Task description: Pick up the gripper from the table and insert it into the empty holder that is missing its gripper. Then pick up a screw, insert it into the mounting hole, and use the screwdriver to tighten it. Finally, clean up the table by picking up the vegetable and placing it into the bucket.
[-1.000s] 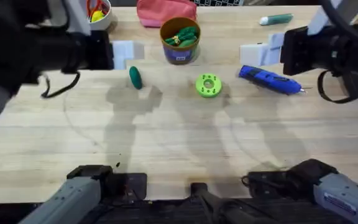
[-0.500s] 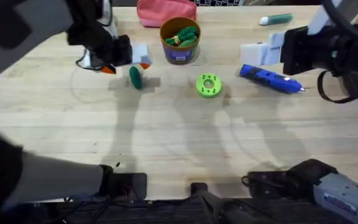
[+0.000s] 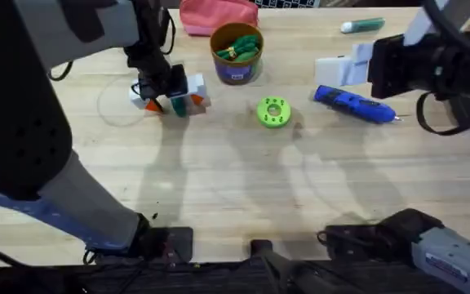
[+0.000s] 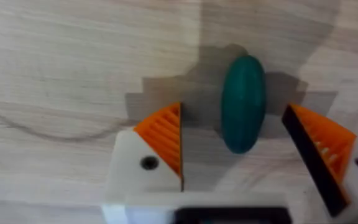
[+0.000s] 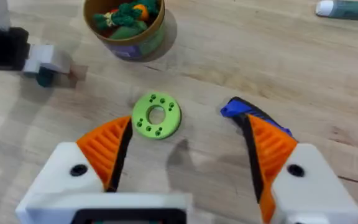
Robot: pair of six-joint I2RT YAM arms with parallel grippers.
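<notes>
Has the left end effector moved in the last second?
Yes. The left end effector swung right toward the bucket and now straddles the vegetable.

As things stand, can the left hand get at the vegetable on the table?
Probably yes. The left hand is open directly over the vegetable, which lies flat on the bare table between the two orange pads. Nothing sits between the pads and it; the bucket stands apart.

A round green disc with a ring of small holes lies mid-table. Beyond it, a pink pouch sits at the far edge, and a teal marker lies off toward the far right.
</notes>
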